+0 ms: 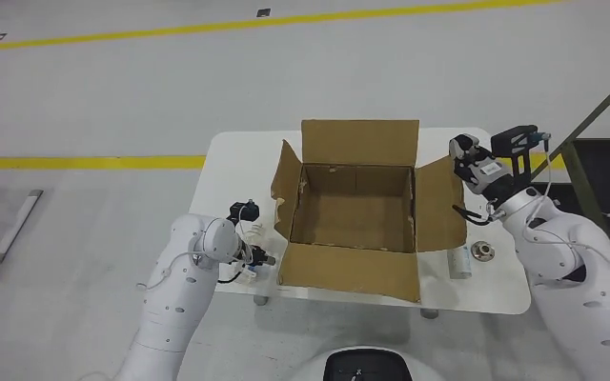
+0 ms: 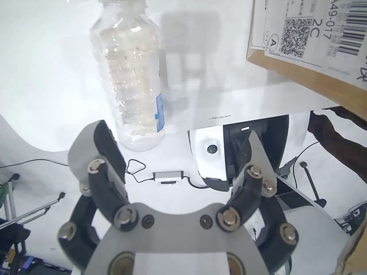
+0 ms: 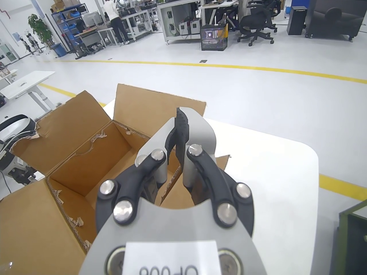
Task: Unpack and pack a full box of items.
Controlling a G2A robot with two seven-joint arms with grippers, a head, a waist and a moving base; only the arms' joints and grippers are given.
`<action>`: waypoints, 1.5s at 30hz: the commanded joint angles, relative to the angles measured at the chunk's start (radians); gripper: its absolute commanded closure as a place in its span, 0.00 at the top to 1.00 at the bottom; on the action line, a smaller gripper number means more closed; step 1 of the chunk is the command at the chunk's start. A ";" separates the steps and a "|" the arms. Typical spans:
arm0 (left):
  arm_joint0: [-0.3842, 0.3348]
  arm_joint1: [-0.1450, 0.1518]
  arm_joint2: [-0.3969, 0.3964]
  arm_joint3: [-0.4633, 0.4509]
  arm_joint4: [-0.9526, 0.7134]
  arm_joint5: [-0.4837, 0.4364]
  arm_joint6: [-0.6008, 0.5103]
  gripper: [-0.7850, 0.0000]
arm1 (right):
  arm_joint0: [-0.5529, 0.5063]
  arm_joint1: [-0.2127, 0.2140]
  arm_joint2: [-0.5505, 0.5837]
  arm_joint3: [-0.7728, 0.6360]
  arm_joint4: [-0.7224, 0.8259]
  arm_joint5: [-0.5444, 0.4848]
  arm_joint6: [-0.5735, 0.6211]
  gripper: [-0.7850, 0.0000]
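An open cardboard box [image 1: 353, 205] stands mid-table with all its flaps spread, and its inside looks empty. My left gripper [image 2: 179, 144] is open, low over the table's front left beside the box [image 2: 309, 29]. A clear plastic bottle [image 2: 129, 67] lies on the white table just beyond its left finger, nothing between the pads. In the top view this gripper [image 1: 252, 238] sits close to the box's left flap. My right gripper [image 3: 180, 133] is shut with nothing in it, raised over the box's right flap [image 3: 197, 196], at the table's far right [image 1: 464, 150].
On the table's front right lie a small pale bottle [image 1: 460, 259] and a round metal-looking piece [image 1: 481, 251]. A dark cabinet [image 1: 593, 167] stands off the right edge. The table's front edge [image 2: 252, 113] runs close under my left gripper.
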 commanded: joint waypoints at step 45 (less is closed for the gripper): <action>-0.055 -0.017 0.057 0.323 0.015 -0.048 0.245 0.00 | 0.037 0.010 -0.045 0.023 -0.003 0.003 0.003 0.00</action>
